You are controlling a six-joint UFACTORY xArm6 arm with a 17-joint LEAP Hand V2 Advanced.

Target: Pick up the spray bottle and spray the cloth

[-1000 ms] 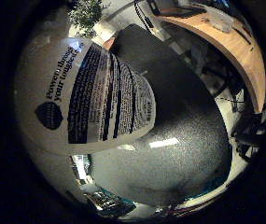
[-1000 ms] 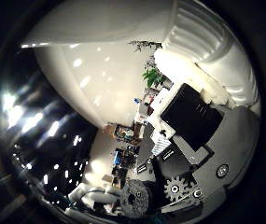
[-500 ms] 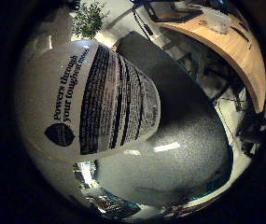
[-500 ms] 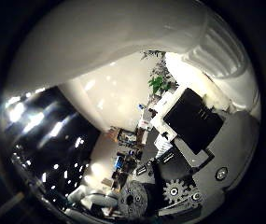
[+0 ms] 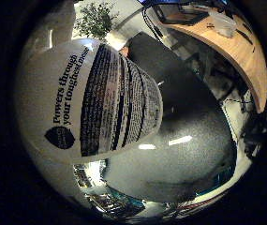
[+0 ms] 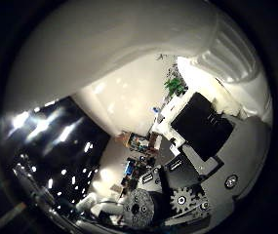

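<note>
The white spray bottle [image 5: 77, 117] fills much of the little finger side view, very close to my palm, its printed back label facing the camera. In the thumb side view the bottle's smooth white body [image 6: 114, 44] runs into a ribbed neck [image 6: 231, 48]. Black, white and geared parts of my hand [image 6: 202, 165] sit beside that neck. The bottle's lower end stands out against a dark grey speckled table [image 5: 189, 159]; whether it rests on it is hidden. No cloth shows in either view.
A curved wooden desk [image 5: 238, 47] with items on it stands beyond the dark table. A potted plant [image 5: 95, 18] is by the far wall. Cluttered shelves or boxes [image 6: 138, 144] lie further off in the room.
The bottle has grown steadily larger in both views and now covers more of each: the palm has come closer to it. The background has shifted only slightly.
</note>
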